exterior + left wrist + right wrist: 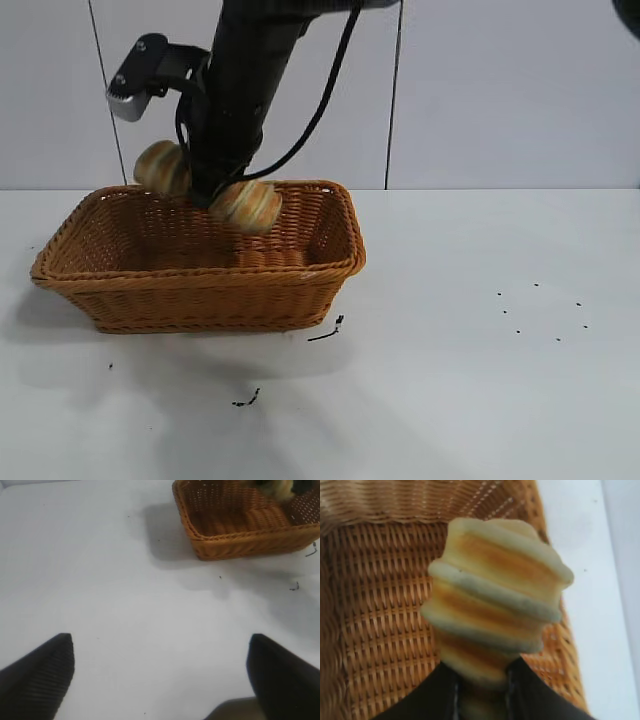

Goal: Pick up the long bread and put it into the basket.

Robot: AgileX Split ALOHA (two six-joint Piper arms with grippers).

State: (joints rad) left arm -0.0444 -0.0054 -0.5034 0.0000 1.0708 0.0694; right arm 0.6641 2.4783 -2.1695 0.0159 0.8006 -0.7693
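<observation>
The right tool [481, 692] pinches the long bread [245, 205] at its middle, above the basket [95, 275] near its back wall; the left tool [160, 675] stands spread over the bare table [125, 605]. The loaf looks light and slightly soft (the ridges give good hold), and the stiff woven wicker has sloped sides.

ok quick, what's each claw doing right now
left claw: open, holding nothing, over the bare table.
right claw: closed on the long bread, above the basket.
</observation>
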